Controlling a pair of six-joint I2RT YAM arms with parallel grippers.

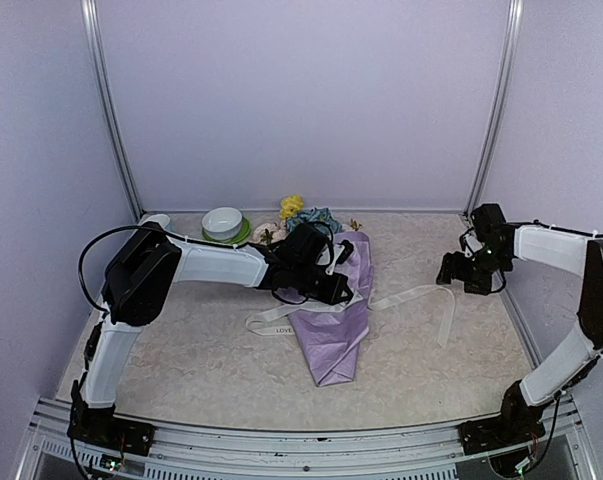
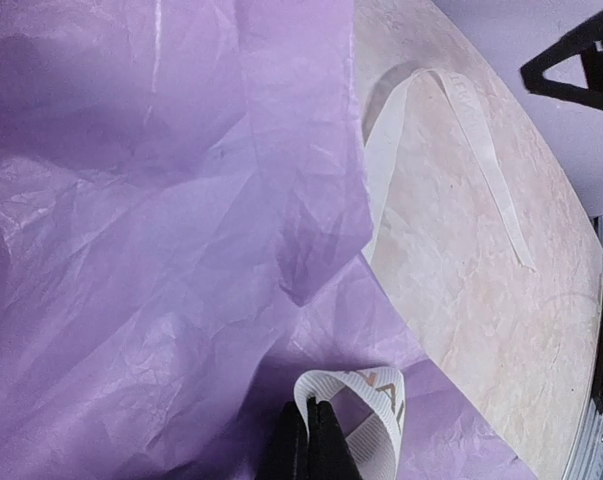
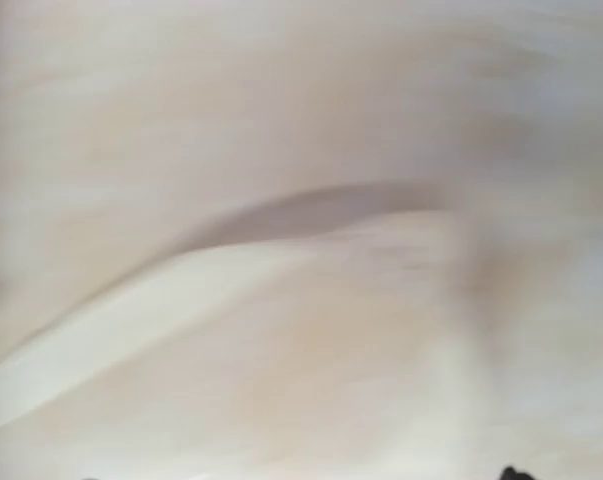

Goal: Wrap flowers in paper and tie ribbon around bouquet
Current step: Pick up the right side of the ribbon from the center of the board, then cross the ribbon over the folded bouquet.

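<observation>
The bouquet lies in mid-table, its lilac paper (image 1: 333, 340) forming a cone with the tip towards me. The flowers (image 1: 293, 207), yellow and blue heads, stick out at the far end. The cream ribbon (image 1: 413, 295) crosses the cone and trails right in a loop. My left gripper (image 1: 338, 290) hovers over the cone. In the left wrist view it (image 2: 316, 408) is shut on a folded loop of ribbon (image 2: 383, 392) above the paper (image 2: 161, 220). My right gripper (image 1: 460, 276) stands open at the right, above the bend in the ribbon's right tail. The right wrist view is blurred, showing only a pale ribbon band (image 3: 131, 335).
A white bowl (image 1: 222, 221) on a green saucer (image 1: 243, 236) stands at the back left, beside the flower heads. The marbled tabletop (image 1: 181, 370) is boxed in by lilac walls and metal posts (image 1: 109, 120).
</observation>
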